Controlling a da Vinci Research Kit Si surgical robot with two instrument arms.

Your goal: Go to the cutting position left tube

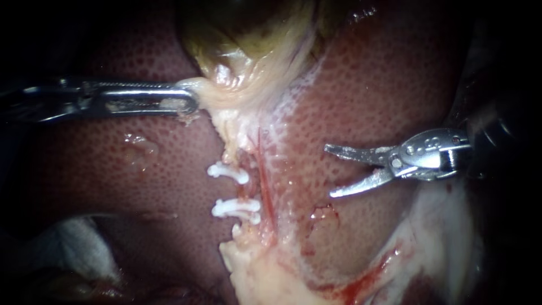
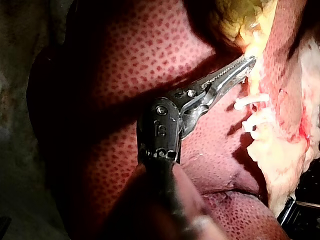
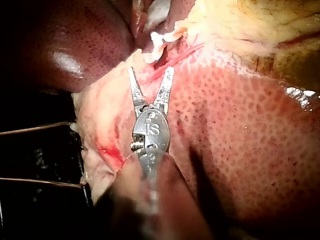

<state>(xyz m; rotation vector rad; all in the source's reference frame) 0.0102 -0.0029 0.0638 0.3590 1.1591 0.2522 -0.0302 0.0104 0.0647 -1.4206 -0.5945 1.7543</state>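
Left tube point(image 1: 243, 193): endoscope alone shows left instrument point(image 1: 189, 100) gripping gallbladder point(image 1: 254, 39), right instrument point(image 1: 329, 170).

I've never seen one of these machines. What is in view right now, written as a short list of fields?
left instrument: end effector shut on pale tissue next to the gallbladder
right instrument: end effector open, holding nothing, over the liver
clips: three white ones across the left tube
gap: the right instrument's tips are clear of the clipped tube
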